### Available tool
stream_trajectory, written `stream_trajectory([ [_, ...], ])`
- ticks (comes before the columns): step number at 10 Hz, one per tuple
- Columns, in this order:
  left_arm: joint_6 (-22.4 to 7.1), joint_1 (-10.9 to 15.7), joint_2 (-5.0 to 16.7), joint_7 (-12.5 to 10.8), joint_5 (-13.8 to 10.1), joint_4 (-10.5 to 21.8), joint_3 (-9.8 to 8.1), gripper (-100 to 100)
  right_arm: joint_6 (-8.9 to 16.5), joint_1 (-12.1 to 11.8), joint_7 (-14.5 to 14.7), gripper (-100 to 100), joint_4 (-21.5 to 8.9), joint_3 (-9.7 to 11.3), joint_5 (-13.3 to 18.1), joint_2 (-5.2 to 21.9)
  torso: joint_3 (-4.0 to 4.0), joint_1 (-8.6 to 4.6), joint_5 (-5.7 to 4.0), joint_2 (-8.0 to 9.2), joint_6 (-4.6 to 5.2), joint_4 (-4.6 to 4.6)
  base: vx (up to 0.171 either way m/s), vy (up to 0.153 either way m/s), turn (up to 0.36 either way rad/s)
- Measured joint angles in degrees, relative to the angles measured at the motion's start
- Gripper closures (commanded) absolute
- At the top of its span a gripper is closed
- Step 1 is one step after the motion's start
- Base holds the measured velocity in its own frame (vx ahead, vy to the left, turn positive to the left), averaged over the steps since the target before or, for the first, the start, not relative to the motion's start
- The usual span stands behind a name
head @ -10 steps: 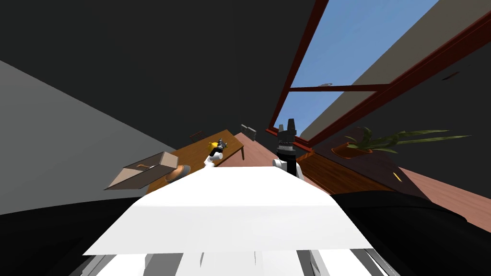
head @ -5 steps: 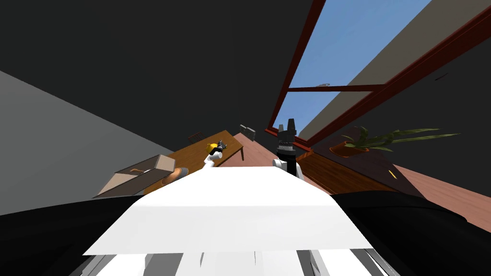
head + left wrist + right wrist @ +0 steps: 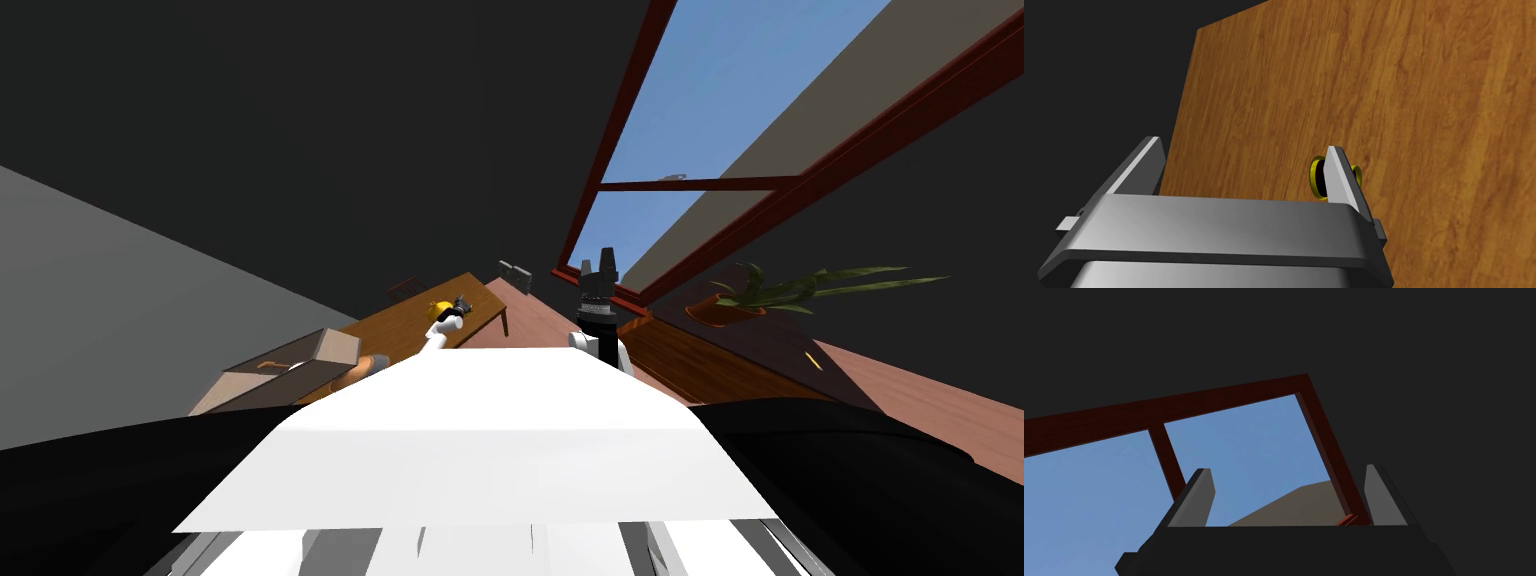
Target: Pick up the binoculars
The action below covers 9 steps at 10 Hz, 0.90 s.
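Binoculars: yellow rings around black, lying on the wooden worktop. In the head view the binoculars showed as a small yellow shape towards the worktop's far end.
Binoculars against the jaws: not in the middle of the gap. One finger of the left gripper crossed in front of them, with a yellow rim showing on each side of that finger. Whether finger and binoculars touched, I could not tell.
Left jaws: spread wide and holding nothing, with mostly the worktop's wood grain between them, and part of the binoculars beside one finger.
Left arm: reached out over the worktop, the left gripper just beside the yellow shape.
Right jaws: apart and empty on the right gripper. In the head view the right gripper stood raised, off the worktop's side and well apart from the binoculars.
Lettering: most of the binoculars sat hidden behind the finger, so any brand or label could not be read.
Box: open, tan, at the worktop's near end, well apart from the binoculars.
Round thing: orange and grey, on the worktop just beside the box.
Plant: green leaves in a brown pot, away from the worktop, beyond the right gripper.
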State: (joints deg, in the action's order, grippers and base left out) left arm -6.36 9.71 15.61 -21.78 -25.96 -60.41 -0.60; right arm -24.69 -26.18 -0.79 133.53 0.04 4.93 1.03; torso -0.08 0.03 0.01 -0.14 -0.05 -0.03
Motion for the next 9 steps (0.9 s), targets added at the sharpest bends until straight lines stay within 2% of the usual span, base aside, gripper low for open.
stream_trajectory([
  [1, -0.8, 0.8, 0.6, -0.4, -0.9, 1.6, 0.26, -100, 0.0, 0.0, 0.0, 0, 0.0, 0.0, 0.0, 0.0, -0.03, 0.01, 0.00, -0.07, 0.01, -0.01, 0.036, 0.011, -0.022],
  [5, -4.1, 3.5, 0.5, -1.2, -1.7, 7.2, -0.75, -100, 0.0, 0.0, 0.0, 0, 0.0, 0.0, 0.0, 0.0, -0.02, 0.02, 0.00, -0.04, 0.01, -0.01, 0.037, 0.011, -0.044],
  [6, -4.8, 4.6, 1.4, -1.5, -3.2, 9.9, -0.07, -100, 0.0, 0.0, 0.0, 0, 0.0, 0.0, 0.0, 0.0, -0.04, 0.03, 0.00, -0.07, 0.00, -0.01, 0.054, 0.021, -0.047],
  [8, -7.5, 6.6, 1.9, -2.2, -4.2, 14.5, -0.55, -100, 0.0, 0.0, 0.0, 0, 0.0, 0.0, 0.0, 0.0, -0.08, 0.07, 0.01, -0.14, 0.00, -0.03, 0.061, 0.025, -0.042],
  [9, -8.0, 7.3, 2.2, -2.2, -5.2, 17.2, -0.25, -100, 0.0, 0.0, 0.0, 0, 0.0, 0.0, 0.0, 0.0, -0.08, 0.07, 0.02, -0.13, -0.01, -0.03, 0.029, 0.012, -0.011],
])
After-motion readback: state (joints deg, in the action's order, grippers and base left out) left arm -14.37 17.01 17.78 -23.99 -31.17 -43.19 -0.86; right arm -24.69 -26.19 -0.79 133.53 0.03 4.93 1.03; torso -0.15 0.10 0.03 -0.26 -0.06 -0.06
